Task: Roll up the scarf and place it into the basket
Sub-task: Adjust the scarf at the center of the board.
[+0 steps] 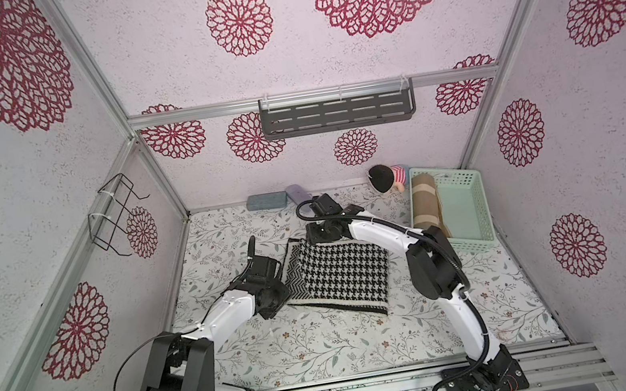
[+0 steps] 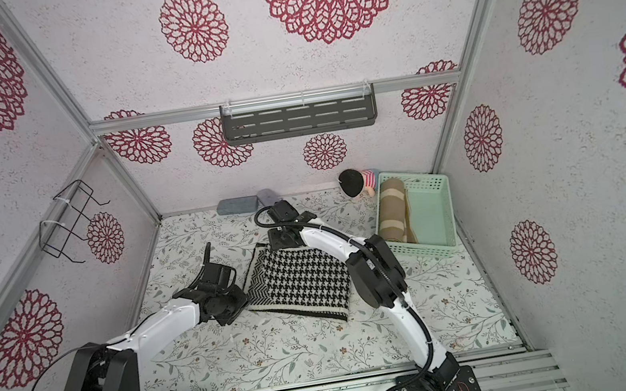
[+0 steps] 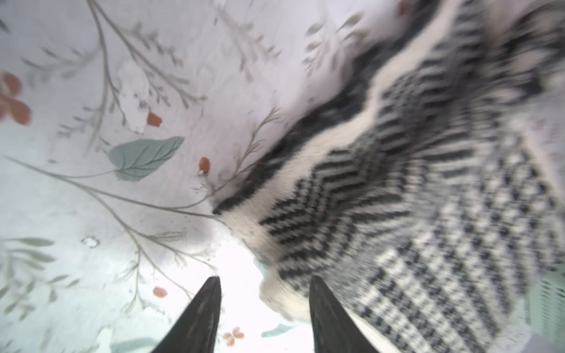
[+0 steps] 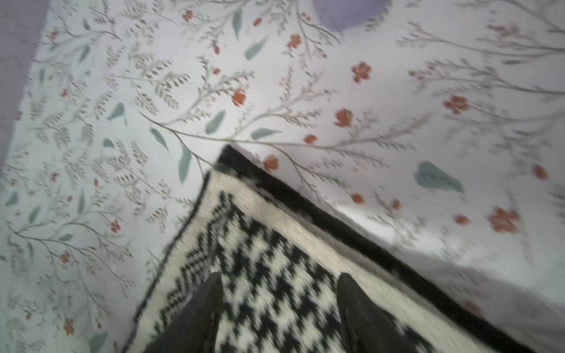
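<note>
Left gripper (image 3: pixel 265 279), jaws apart and holding nothing, hangs at the left edge of the scarf (image 1: pixel 338 274). Right gripper (image 4: pixel 280 275), jaws likewise apart and empty, hangs over the scarf's far edge near its left corner. The houndstooth scarf lies folded flat at the middle of the worktop (image 1: pixel 326 354), outside the basket (image 1: pixel 471 198). The basket sits in the far right corner, with a tan roll (image 1: pixel 426 205) inside along its left wall.

Top cams overhead, same scene; wrist cams close on scarf (image 3: pixel 397 214).
</note>
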Robot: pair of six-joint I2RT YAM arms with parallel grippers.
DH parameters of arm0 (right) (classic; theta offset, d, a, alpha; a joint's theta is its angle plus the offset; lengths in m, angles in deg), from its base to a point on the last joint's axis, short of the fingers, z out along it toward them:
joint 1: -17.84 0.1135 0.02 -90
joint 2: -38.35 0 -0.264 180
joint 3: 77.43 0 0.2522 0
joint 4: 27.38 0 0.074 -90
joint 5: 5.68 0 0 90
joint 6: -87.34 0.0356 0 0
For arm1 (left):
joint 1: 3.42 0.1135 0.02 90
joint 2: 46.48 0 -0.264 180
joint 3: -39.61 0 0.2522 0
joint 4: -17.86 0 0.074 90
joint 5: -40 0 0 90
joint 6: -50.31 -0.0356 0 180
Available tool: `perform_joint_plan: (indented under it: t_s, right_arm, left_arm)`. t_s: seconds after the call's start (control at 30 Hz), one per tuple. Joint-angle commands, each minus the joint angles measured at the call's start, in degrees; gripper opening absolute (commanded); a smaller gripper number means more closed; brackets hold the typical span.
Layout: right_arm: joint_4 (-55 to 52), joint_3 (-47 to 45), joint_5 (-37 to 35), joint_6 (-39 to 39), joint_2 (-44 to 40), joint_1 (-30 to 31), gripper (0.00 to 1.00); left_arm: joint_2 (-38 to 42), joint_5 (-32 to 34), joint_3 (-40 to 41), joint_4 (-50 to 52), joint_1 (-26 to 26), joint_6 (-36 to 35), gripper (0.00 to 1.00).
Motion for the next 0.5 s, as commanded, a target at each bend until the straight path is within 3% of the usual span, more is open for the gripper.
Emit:
perform_joint_plan:
  t_s: [0.0,0.27,0.47]
  right_arm:
    - [-2.8,-7.4,-9.1,-1.7,-11.3,-0.6,0.62]
    - [-4.2,-23.2,-12.2,-1.3,-19.2,-3.7,0.58]
    - [-3.7,-27.5,-12.4,-1.0,-17.9,-6.0,0.58]
  left_arm:
    - [2.8,2.0,-5.9,0.5,-1.7,-1.0,0.52]
    - [-11.6,-2.6,-17.5,-9.1,-7.4,-3.4,0.50]
    - [-21.2,0.8,-20.2,-14.8,-5.7,-2.9,0.46]
